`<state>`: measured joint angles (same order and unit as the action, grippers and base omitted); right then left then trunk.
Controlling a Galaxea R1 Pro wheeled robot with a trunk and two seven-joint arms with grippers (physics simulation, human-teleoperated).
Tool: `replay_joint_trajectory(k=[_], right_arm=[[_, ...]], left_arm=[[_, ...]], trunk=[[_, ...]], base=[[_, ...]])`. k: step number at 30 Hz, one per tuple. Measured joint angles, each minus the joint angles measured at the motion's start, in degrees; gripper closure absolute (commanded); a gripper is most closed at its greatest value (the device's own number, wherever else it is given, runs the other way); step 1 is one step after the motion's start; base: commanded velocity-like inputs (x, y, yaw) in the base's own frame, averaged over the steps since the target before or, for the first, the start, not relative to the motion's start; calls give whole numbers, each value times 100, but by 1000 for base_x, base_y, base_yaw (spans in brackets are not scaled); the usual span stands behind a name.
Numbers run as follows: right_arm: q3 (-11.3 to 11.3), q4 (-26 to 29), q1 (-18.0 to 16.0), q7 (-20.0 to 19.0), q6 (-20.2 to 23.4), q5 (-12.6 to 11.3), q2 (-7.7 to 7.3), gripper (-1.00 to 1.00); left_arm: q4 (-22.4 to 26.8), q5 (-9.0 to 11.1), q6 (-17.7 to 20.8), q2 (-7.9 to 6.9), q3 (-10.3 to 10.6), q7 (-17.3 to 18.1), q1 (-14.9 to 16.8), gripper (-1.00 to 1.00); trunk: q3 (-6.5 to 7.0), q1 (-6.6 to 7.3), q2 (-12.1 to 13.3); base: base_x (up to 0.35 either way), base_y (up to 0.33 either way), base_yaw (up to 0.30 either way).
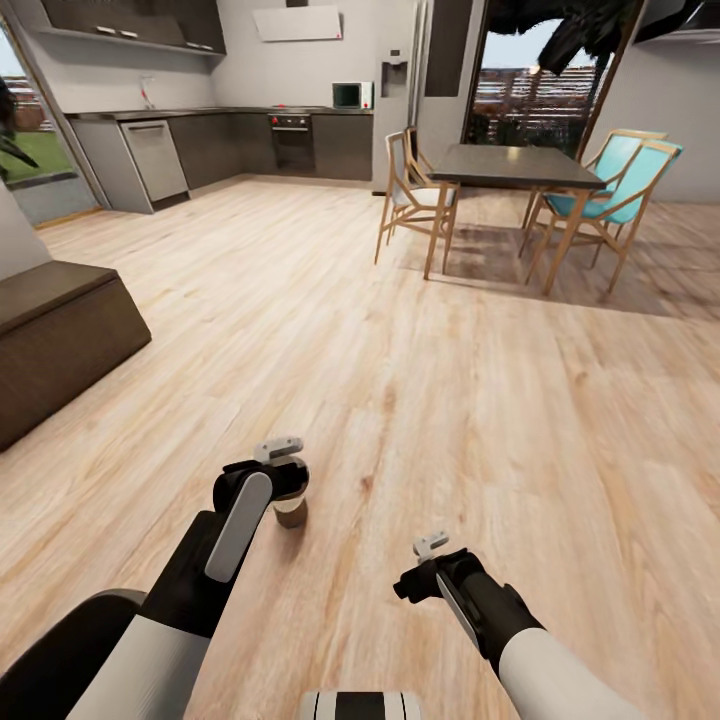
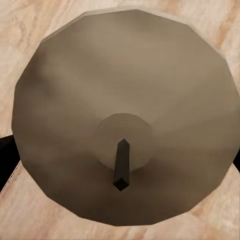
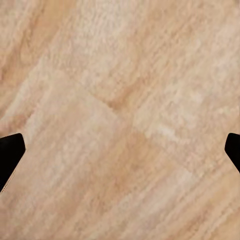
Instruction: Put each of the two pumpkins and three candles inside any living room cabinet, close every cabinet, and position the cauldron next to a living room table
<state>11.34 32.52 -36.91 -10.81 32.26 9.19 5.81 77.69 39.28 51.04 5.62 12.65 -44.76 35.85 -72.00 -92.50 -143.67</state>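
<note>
Pale wood flooring (image 1: 400, 380) runs to the kitchen at upper left; lower left, the left gripper (image 1: 287, 478) clasps a candle (image 2: 125, 115), the right gripper (image 3: 120, 150) hangs spread and empty, so carrying it to a cabinet comes next.

A stout cream-beige candle (image 2: 125, 115) carries a dark wick (image 2: 121, 167). Beneath it, the light tan wood-plank floor (image 1: 450, 400) shows streaky grain. Beyond the floor, turquoise-seated wooden chairs (image 1: 610, 190) flank a dark-topped dining table (image 1: 515, 165).

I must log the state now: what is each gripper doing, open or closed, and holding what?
Left gripper: closed on a candle.
Right gripper: open, holding nothing, above the floor.
</note>
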Motion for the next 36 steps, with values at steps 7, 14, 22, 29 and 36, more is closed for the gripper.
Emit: replay_joint_trajectory(k=[7, 14, 22, 29, 36], right_arm=[[0, 17, 0, 0, 0, -3, -1, -100], [3, 2, -1, 0, -5, 11, -4, -100], [4, 26, 0, 0, 0, 11, -1, -100], [5, 24, 0, 0, 0, 6, -1, -100], [9, 20, 0, 0, 0, 4, -1, -100]], left_arm=[[9, -9, 0, 0, 0, 0, 0, 100], [25, -7, -1, 0, 0, 1, 0, 100], [-2, -5, 13, 0, 0, 185, 0, 100], [-6, 0, 9, 0, 0, 202, 0, 100], [0, 6, 11, 0, 0, 202, 0, 100]], trunk=[[0, 0, 0], [0, 0, 0], [0, 0, 0], [0, 0, 0], [0, 0, 0]], base=[[0, 0, 129], [4, -13, 3], [207, -229, 0], [248, -242, 0], [309, -127, 0]])
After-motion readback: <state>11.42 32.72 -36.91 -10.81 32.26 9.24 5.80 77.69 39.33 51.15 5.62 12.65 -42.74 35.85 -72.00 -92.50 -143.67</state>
